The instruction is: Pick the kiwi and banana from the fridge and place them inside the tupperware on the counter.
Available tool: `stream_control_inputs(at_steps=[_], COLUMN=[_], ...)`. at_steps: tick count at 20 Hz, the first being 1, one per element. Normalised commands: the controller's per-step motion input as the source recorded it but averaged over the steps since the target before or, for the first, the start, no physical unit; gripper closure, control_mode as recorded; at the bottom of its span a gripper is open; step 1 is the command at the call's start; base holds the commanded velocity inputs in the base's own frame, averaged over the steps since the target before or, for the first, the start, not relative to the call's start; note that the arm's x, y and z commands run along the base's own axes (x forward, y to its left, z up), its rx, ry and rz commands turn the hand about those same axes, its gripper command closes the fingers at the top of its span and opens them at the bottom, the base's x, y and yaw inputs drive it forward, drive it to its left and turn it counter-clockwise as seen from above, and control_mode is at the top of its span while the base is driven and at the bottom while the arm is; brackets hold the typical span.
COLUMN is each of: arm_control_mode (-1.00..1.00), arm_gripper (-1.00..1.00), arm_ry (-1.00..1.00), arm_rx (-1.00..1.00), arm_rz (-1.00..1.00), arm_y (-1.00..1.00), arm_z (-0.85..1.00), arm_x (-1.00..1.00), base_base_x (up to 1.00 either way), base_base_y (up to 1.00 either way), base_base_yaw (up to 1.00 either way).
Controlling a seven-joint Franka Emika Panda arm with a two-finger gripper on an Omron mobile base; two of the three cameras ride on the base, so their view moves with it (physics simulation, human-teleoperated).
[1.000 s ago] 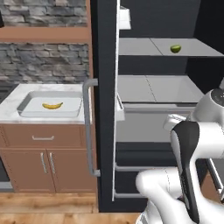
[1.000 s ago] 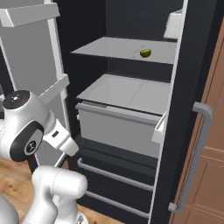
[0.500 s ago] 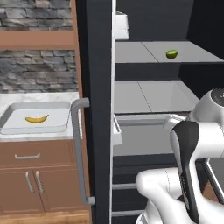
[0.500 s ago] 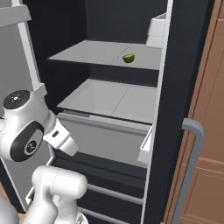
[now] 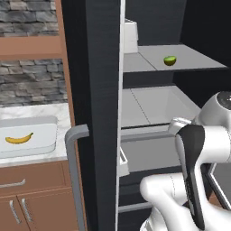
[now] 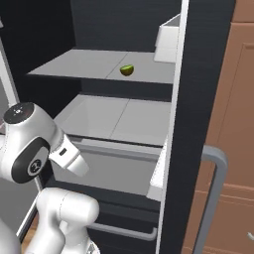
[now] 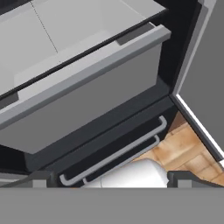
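1. The fridge [image 5: 97, 90] stands open, its black door edge-on in the left base view, with the grey bar handle [image 5: 76, 171] at its lower front edge.
2. Inside, the upper shelf [image 6: 84, 64] is a flat pale grey slab with free space above it and a dark back wall behind.
3. The kiwi [image 6: 127, 70] sits alone on that shelf, toward its front edge and well apart from the white door bin [image 6: 167, 44] at the right in the right base view.
4. Below the shelf a pale grey drawer [image 7: 87, 96] sits inside the fridge; its top rim runs across the hand view, and its inside is not visible.
5. Under the drawer a dark lower panel carries a long grey bar [image 7: 113, 155], with wooden floor [image 7: 183, 148] beside it.
6. The arm is folded low in front of the drawer, and the jaws stand wide apart and grasp nothing.
7. Left of the fridge, the tupperware [image 5: 43, 124] rests on the marble table [image 5: 45, 108], near the door's edge.
8. The banana [image 5: 19, 138] lies flat inside the tupperware, near its middle, clear of the rim.
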Motion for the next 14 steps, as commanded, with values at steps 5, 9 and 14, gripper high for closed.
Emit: stream_control_inputs(at_steps=[5, 9, 14], arm_control_mode=[1.00, -1.00, -1.00], arm_gripper=[-1.00, -1.00, -1.00], arm_ry=[0.00, -0.03, -0.07], arm_rx=[0.00, 0.03, 0.00], arm_rz=[0.00, 0.00, 0.00], arm_y=[0.00, -0.10, -0.13], arm_z=[0.00, 0.14, 0.66], arm_x=[0.00, 0.21, 0.61], base_base_x=[0.58, 0.24, 0.00], base_base_y=[-0.23, -0.12, 0.00], base_base_yaw=[-0.07, 0.00, 0.00])
